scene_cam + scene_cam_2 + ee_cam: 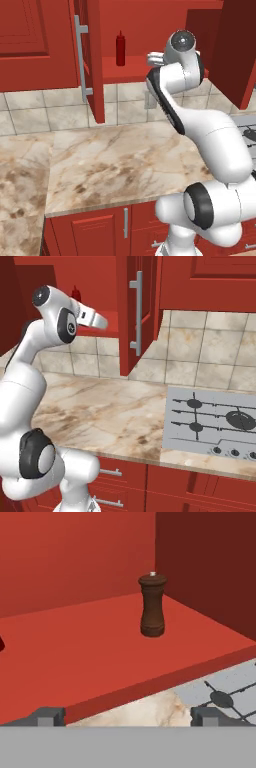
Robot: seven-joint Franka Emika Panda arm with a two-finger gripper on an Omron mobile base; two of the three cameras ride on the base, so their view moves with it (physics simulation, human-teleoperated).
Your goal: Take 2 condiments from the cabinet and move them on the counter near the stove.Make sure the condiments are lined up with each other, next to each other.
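red shelf (100,657), pepper shaker (152,605) upright beyond open claw (129,716)

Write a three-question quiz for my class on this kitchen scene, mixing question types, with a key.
1. True or false: the dark brown pepper-mill-shaped shaker lies tipped over on the glossy red cabinet shelf.
2. The slim red squeeze bottle stands: A) on the beige marble-look counter; B) in the cabinet; C) on the silver-grey stove.
3. Fill in: the end effector is ____ and holds nothing.

Key: 1 false, it stands upright; 2 B; 3 open.
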